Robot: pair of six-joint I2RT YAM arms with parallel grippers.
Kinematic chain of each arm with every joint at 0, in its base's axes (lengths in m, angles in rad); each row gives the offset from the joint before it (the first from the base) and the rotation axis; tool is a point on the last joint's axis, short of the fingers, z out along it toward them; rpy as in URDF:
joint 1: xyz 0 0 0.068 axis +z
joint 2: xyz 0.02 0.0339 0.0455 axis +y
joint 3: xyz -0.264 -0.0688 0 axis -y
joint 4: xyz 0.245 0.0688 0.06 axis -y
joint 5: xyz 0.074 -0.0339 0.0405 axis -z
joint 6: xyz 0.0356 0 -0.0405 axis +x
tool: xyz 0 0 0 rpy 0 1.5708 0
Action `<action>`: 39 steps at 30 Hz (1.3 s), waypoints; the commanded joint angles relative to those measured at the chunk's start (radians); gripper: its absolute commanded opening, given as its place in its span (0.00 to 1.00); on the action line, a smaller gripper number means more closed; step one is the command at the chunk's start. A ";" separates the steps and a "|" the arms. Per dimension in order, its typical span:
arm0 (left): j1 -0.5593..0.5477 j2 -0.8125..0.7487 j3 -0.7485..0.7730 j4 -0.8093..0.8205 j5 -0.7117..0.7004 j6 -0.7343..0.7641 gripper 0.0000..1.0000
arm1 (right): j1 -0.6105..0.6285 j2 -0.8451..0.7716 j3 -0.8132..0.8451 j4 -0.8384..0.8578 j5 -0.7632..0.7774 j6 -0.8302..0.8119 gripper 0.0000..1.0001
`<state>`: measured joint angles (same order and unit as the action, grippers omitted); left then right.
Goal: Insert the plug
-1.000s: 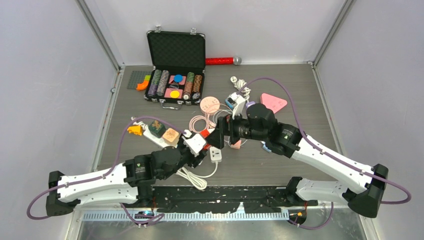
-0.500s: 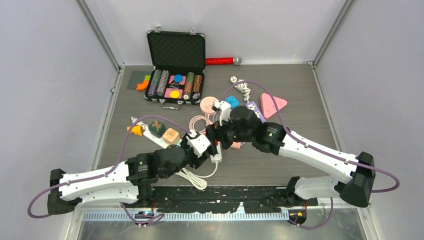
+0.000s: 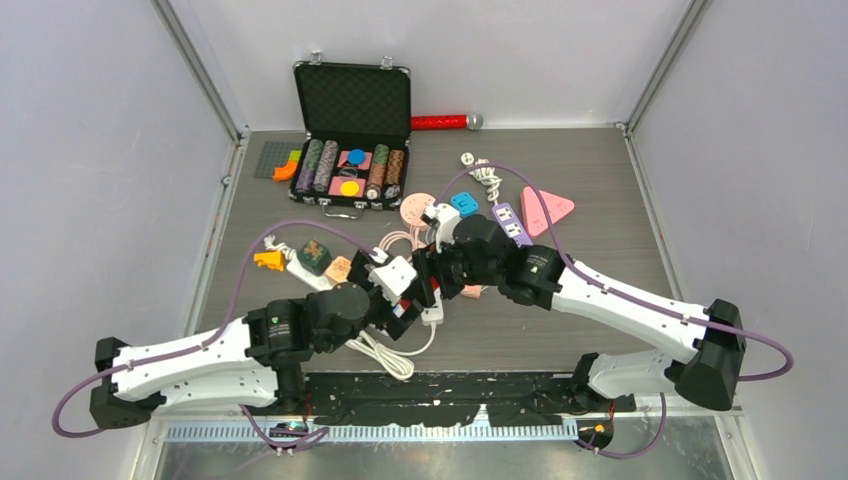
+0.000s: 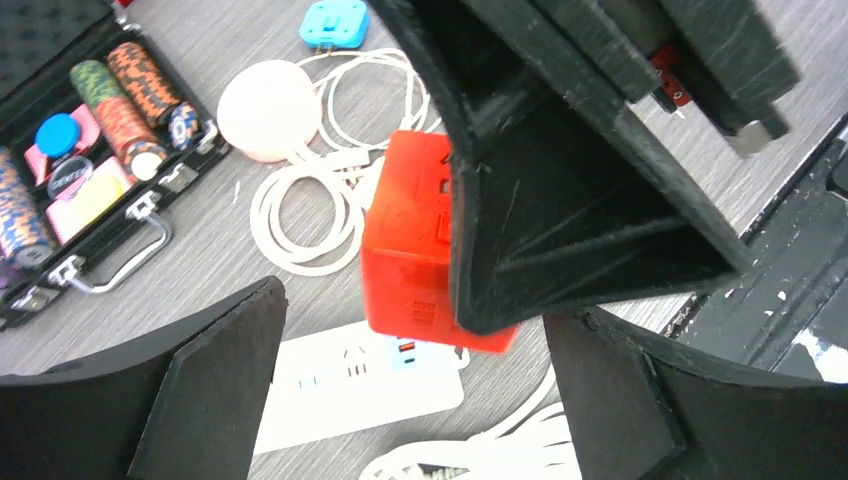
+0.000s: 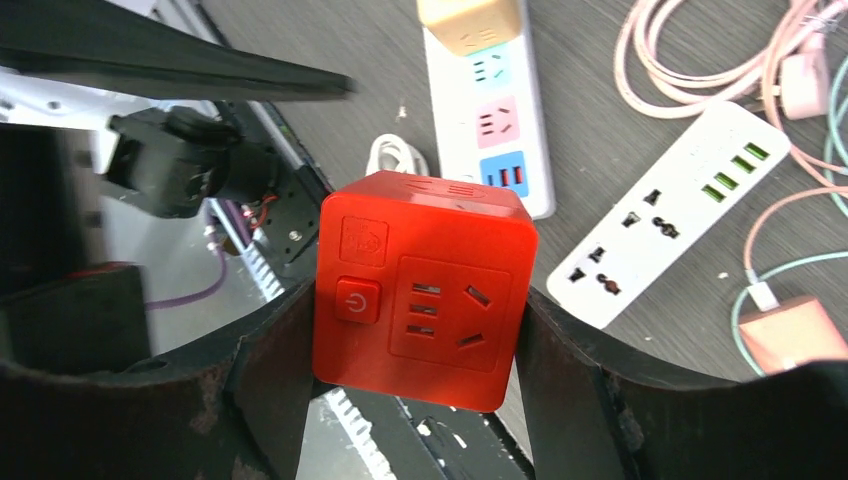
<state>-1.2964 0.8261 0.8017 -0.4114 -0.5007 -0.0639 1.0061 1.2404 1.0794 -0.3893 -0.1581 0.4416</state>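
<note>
Right claw (image 5: pixel 420 295), closed on the red socket cube (image 5: pixel 440 230): its two black fingers (image 5: pixel 270 380) press the cube's left and right sides, and the face bearing a power button and two outlets is turned toward the right wrist camera. Left claw (image 4: pixel 415 305), spread wide with nothing between its fingers (image 4: pixel 215 385); it points at the same cube (image 4: pixel 410 250), which a black finger of the right claw partly covers in the left wrist view. In the top view both claws meet near the middle of the surface (image 3: pixel 600 190). White power strip, lying on the grey surface just beside and partly under the two claws, gripped by neither, with its white cord (image 3: pixel 385 355) coiled nearer the arm bases. Beyond the cube in the right wrist view: a pastel power strip (image 5: pixel 495 130) with a tan block (image 5: pixel 470 18) at its far end, a white power strip (image 5: pixel 670 215) with green ports, and loops of pink cable (image 5: pixel 690 50). Farther back in the top view: a pink disc (image 3: pixel 417 208), a blue adapter (image 3: pixel 463 203), a purple strip (image 3: pixel 510 222) and a pink triangle (image 3: pixel 547 207). At the far edge: an open black case (image 3: pixel 350 100) holding poker chips (image 3: pixel 320 165), and a red baton (image 3: pixel 440 122) with a silver tip, lying along the back wall.
</note>
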 commanded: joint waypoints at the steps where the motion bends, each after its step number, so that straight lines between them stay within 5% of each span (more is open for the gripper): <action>1: 0.000 -0.076 0.061 -0.141 -0.126 -0.112 1.00 | -0.001 0.029 0.047 0.023 0.087 -0.032 0.05; 7: 0.002 -0.222 0.059 -0.300 -0.327 -0.266 1.00 | 0.002 0.146 0.059 0.071 0.068 -0.099 0.05; 15: 0.005 -0.283 0.137 -0.509 -0.511 -0.427 1.00 | 0.071 0.413 0.284 0.070 0.129 -0.235 0.05; 24: 0.006 -0.288 0.174 -0.573 -0.541 -0.459 1.00 | 0.095 0.632 0.484 -0.023 0.195 -0.330 0.05; 39: 0.006 -0.286 0.156 -0.604 -0.536 -0.511 0.99 | 0.095 0.717 0.560 -0.109 0.133 -0.395 0.05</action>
<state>-1.2938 0.5434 0.9463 -1.0100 -1.0042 -0.5339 1.0985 1.9476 1.5810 -0.5049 0.0181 0.0803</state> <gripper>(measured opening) 0.990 0.690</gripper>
